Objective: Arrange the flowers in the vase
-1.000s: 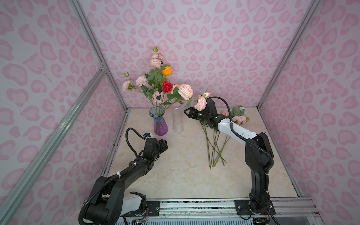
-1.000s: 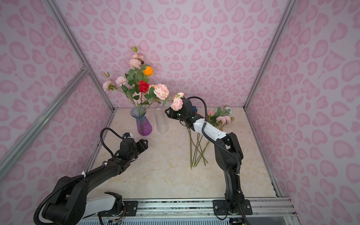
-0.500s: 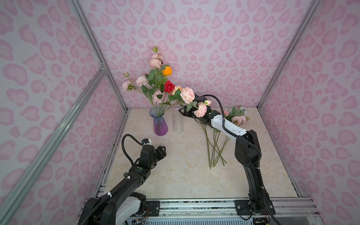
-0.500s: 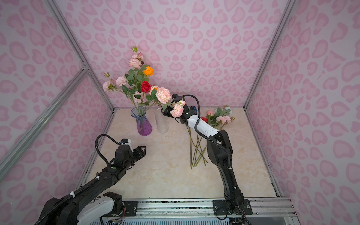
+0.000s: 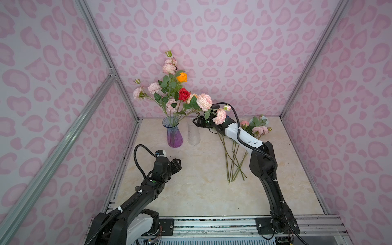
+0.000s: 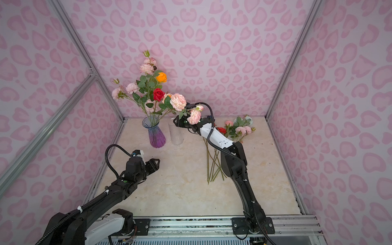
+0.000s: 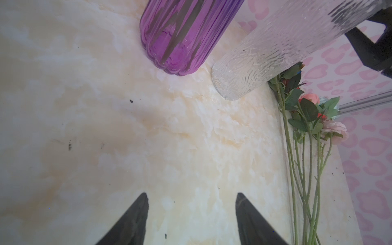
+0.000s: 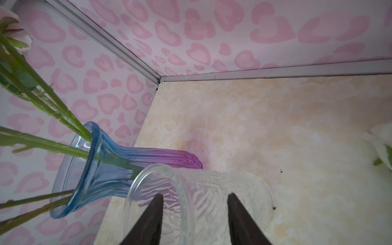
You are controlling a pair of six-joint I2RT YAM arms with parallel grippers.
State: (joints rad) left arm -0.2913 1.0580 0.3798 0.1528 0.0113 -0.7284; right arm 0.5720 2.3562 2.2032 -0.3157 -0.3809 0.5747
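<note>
Loose flowers (image 5: 257,127) lie on surface (image 5: 201,191) right of right pincer (image 5: 196,122), stems running front-back (right arm nearer); left pincer (image 5: 177,163) well apart; both released, empty

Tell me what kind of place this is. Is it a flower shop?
Probably not a shop, more likely a robot practice booth. Pink heart walls close in a small table, two robot arms are bolted to a metal rail in front, and flowers stand in a vase.
</note>
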